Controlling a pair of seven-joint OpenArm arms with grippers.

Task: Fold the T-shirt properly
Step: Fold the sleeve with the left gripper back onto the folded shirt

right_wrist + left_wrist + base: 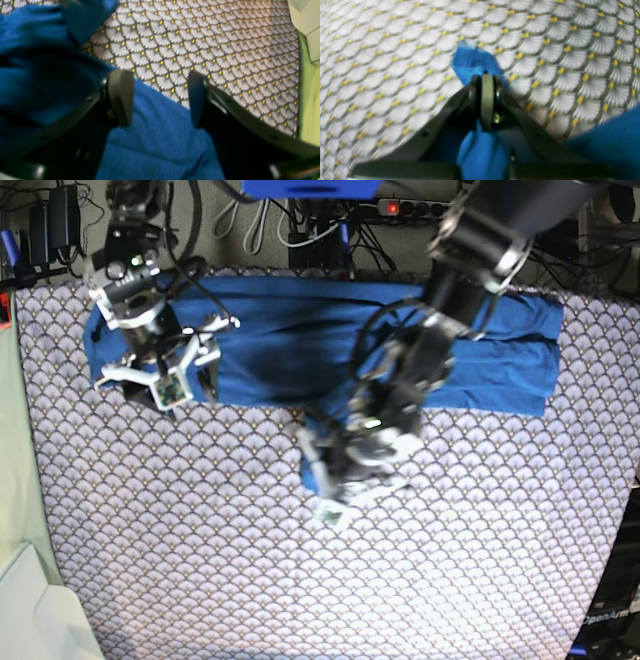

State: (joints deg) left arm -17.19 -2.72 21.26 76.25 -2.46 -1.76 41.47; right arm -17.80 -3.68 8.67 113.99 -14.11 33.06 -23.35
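The blue T-shirt (280, 340) lies spread across the far part of the scallop-patterned tablecloth (300, 580). My left gripper (322, 477) is shut on a bunched bit of the shirt (472, 60), held out past the shirt's near edge over the tablecloth (382, 62); blue cloth sticks out beyond the fingertips (487, 82). My right gripper (165, 380) is open and empty, well above the shirt's near edge at its left end. In the right wrist view its fingers (121, 97) stand apart above blue cloth (155, 140), with the tablecloth (212, 37) just ahead.
A white box (40, 610) stands at the near left corner beside a pale green strip (14, 480); both show in the right wrist view, the box (305, 15) and the strip (310, 100). Cables and a power strip (400, 208) lie behind the table.
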